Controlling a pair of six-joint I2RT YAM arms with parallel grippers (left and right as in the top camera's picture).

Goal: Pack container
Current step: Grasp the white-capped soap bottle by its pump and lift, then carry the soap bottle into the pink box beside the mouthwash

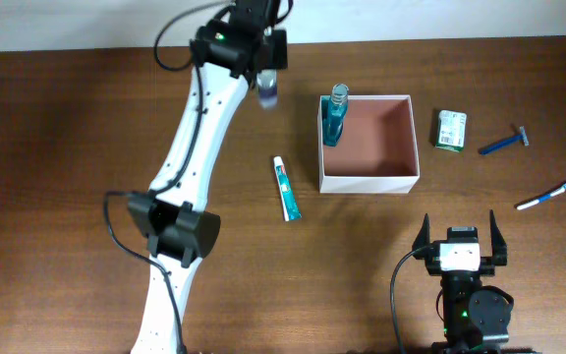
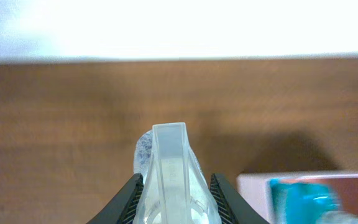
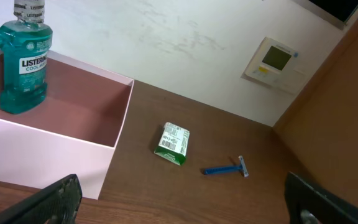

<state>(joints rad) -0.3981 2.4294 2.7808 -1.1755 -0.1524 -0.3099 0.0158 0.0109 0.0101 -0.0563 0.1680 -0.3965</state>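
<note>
The container (image 1: 401,182) is a square white-walled box with a reddish-brown inside, right of centre; it also shows in the right wrist view (image 3: 55,155). A blue mouthwash bottle (image 1: 335,116) stands in its far left corner, seen in the right wrist view (image 3: 23,62). My left gripper (image 1: 266,87) is shut on a clear plastic bottle (image 2: 169,180), held above the table left of the container. My right gripper (image 1: 458,236) is open and empty near the front edge, below the container.
A toothpaste tube (image 1: 286,189) lies left of the container. A green-and-white packet (image 1: 450,131), a blue razor (image 1: 504,143) and a toothbrush (image 1: 555,193) lie to its right. The packet (image 3: 174,144) and razor (image 3: 227,168) show in the right wrist view.
</note>
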